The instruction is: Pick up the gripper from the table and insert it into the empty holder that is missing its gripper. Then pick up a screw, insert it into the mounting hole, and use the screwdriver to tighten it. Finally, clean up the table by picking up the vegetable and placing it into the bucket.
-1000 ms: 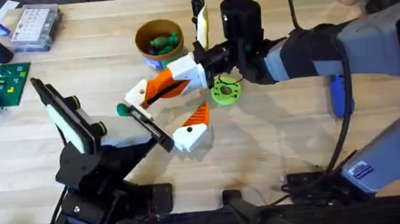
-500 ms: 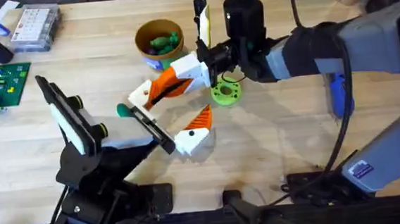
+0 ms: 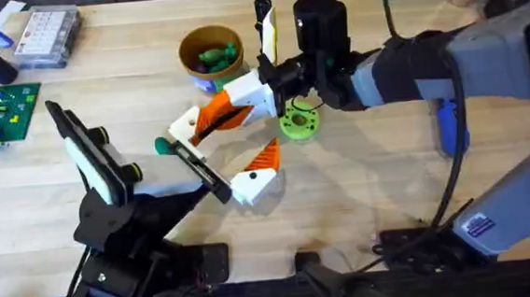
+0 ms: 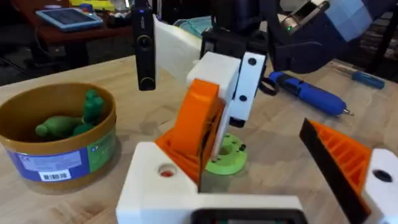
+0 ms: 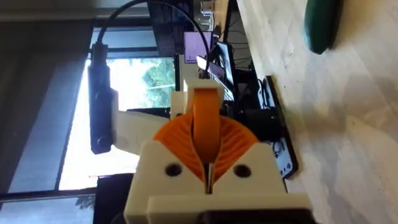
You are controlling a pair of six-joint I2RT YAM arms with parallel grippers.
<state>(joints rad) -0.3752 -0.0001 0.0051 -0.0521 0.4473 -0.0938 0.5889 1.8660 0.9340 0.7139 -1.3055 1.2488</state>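
Gripper (image 3: pixel 198 123), the orange ribbed wedge on its white block, is off the table and clamped in the right gripper (image 3: pixel 229 109), whose orange pads (image 5: pixel 180 140) press narrowly on either side of the wedge. Nearest the bases, the left arm rises from the lower left and carries the holder (image 3: pixel 196 163), a flat black bar lying slantwise over the table (image 3: pixel 361 189). I cannot tell whether the left gripper (image 3: pixel 220 180) is wide or narrow. The gripper's white block, its small hole facing up, sits at the bar's far end, just beside it; whether the two touch cannot be told. The vegetable (image 3: pixel 163 146), a small dark green piece, lies on the wood close to that same end of the bar. Just beyond the held piece, under the right arm's wrist, a bright green disc (image 3: pixel 299 121) with holes rests on the table. Out to the right, well apart, lies the blue-handled screwdriver (image 3: pixel 447 126). Farther back stands the bucket (image 3: pixel 183 53), upright, with green vegetable pieces inside.
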